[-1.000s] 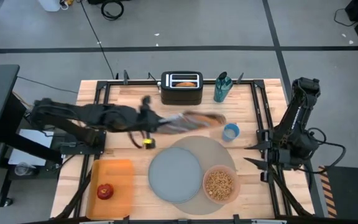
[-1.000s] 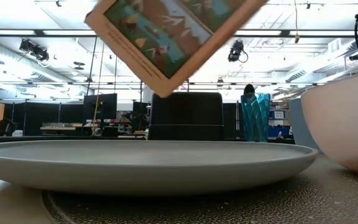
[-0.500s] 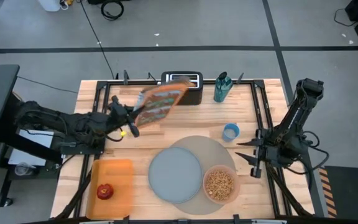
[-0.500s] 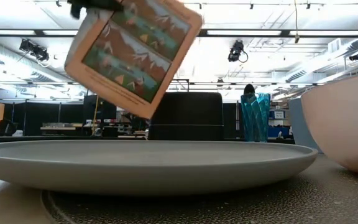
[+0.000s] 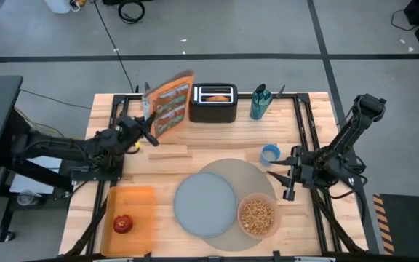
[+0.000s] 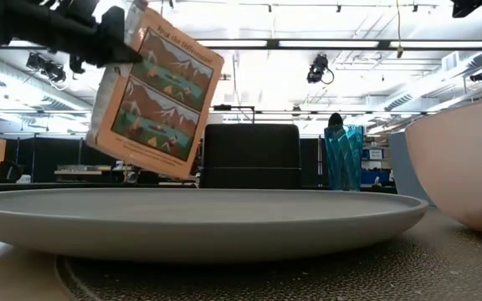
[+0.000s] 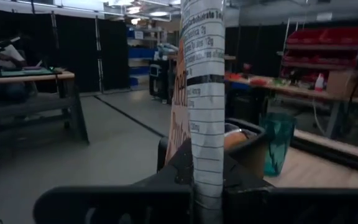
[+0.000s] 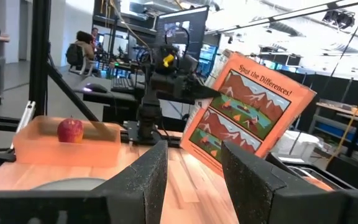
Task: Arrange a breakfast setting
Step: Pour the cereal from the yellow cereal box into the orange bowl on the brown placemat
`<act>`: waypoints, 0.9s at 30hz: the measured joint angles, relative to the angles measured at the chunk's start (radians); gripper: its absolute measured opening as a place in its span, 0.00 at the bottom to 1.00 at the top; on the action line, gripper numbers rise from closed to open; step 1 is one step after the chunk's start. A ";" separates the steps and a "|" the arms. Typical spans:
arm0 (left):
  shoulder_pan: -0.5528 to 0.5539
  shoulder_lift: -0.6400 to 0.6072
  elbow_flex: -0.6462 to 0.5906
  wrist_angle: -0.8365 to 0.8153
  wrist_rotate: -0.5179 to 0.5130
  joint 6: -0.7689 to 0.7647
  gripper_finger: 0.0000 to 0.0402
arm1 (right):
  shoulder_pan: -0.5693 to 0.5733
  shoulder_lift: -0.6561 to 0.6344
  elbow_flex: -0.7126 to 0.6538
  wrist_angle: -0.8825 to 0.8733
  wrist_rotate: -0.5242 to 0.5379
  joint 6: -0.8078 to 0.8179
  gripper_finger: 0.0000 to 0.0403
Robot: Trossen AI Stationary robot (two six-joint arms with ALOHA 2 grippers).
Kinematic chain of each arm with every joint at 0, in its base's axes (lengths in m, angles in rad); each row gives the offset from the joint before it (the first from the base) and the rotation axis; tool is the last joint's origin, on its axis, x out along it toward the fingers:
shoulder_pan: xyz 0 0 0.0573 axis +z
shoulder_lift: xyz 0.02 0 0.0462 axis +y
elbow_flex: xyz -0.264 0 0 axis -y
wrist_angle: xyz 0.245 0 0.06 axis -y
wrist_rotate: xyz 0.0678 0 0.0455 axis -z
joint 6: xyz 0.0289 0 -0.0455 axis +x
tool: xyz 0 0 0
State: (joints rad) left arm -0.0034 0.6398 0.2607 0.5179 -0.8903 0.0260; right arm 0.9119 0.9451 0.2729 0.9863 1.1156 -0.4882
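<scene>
My left gripper (image 5: 147, 129) is shut on an orange cereal box (image 5: 169, 106) at the table's far left, beside the black toaster (image 5: 212, 102); a bagel (image 5: 217, 95) sticks out of the toaster's slot. My right gripper (image 5: 286, 175) is open and empty, just right of the round grey mat (image 5: 252, 177) and near the small blue cup (image 5: 270, 153). The grey-blue plate (image 5: 205, 204) and the pink bowl (image 5: 257, 216), which holds cereal, sit on the mat. The red apple (image 5: 123, 223) lies on the orange tray (image 5: 133, 198). A black spoon stands in the teal cup. My left gripper pinches the box between its two fingers, one on each broad face, at the narrow side panel (image 7: 204, 163) near an upper corner (image 8: 211, 79). The fingers come level from the table's left. The box hangs tilted and clear of the table (image 6: 153, 97).
A teal cup (image 5: 260, 102) stands right of the toaster at the far edge. Bare wood lies between the box and the mat. Black frame rails run along both sides of the table.
My left gripper has carried the box from over the mat's far edge toward the table's far left and has turned it from lying tipped over to nearly upright. My right gripper has moved toward the table's left, closer to the mat and cup.
</scene>
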 joint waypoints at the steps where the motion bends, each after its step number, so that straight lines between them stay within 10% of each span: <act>1: 0.017 -0.013 -0.017 0.014 0.021 -0.004 0.02 | -0.004 0.000 0.000 0.000 -0.010 0.005 0.39; 27: 0.254 -0.204 -0.251 0.131 -0.018 0.031 0.02 | -0.010 0.000 0.000 -0.045 -0.012 0.101 0.39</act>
State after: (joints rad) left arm 0.2510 0.4354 0.0093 0.6494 -0.9086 0.0569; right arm 0.9016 0.9451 0.2729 0.9412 1.1038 -0.3870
